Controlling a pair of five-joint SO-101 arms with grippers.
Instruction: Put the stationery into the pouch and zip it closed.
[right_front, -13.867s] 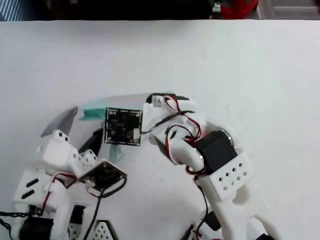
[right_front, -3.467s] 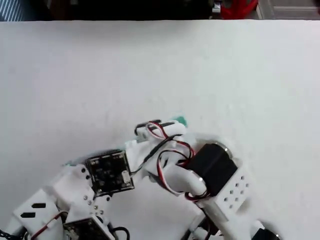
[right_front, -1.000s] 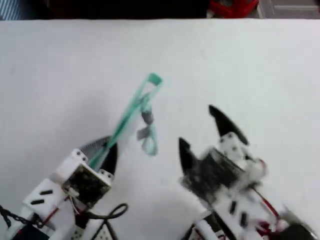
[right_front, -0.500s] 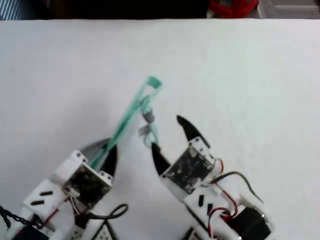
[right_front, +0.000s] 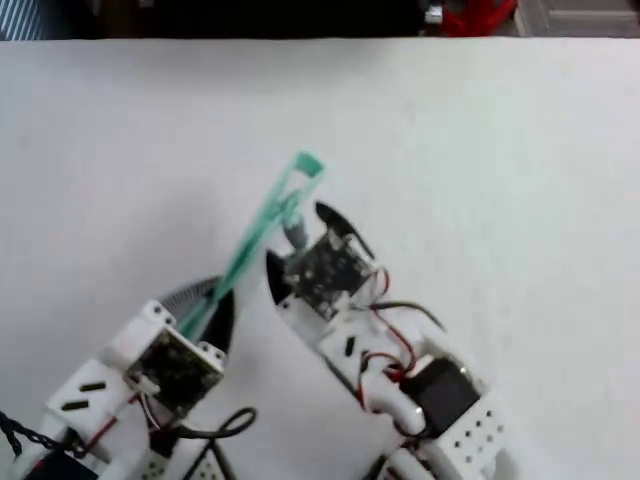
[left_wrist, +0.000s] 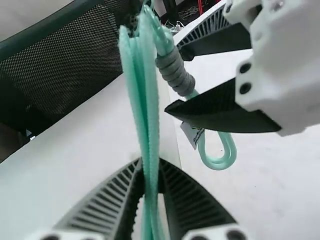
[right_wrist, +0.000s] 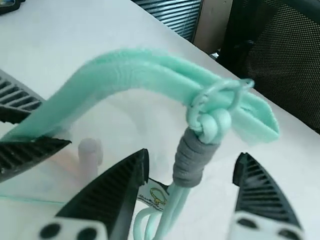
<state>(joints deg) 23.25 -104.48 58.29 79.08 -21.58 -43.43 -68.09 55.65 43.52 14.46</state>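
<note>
Pouch (right_front: 262, 225) slants from left pincer (right_front: 207, 300), pointing away and rightward.

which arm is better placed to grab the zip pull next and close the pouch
Right. The right gripper is open and straddles the zipper pull, while the left gripper is shut on the pouch edge, so it is occupied holding it.

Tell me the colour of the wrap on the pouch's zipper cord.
Grey wrap on a mint-green cord; the right wrist view shows it best.
</note>
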